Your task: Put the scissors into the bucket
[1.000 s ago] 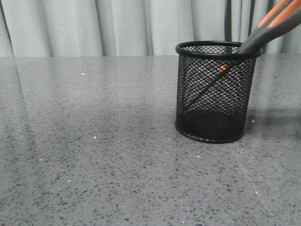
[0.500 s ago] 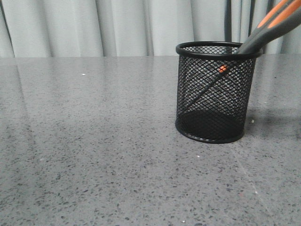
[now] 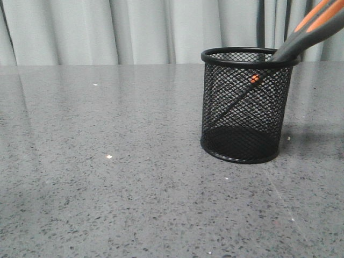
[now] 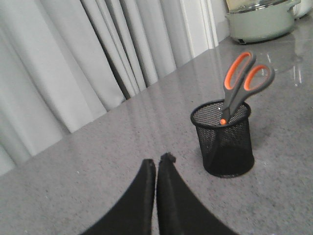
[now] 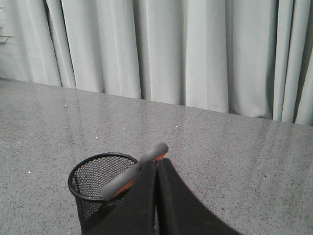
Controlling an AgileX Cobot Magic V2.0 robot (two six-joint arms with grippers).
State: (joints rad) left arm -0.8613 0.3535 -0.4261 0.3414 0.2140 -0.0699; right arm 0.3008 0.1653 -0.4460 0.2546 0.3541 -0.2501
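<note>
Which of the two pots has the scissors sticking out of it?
The black mesh bucket holds the scissors. The pale green pot far behind has a lid on.

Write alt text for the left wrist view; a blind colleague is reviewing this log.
Scissors stand blades-down in a black mesh bucket on a grey speckled table, orange-lined handles leaning above its rim. The left end effector, shut and holding nothing, sits apart from the bucket in the foreground, with pale curtains behind.

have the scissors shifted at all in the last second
No. In the front view the scissors lean against the same spot on the bucket rim, orange pivot dot at the same mesh position, and the bucket has not moved either.
</note>
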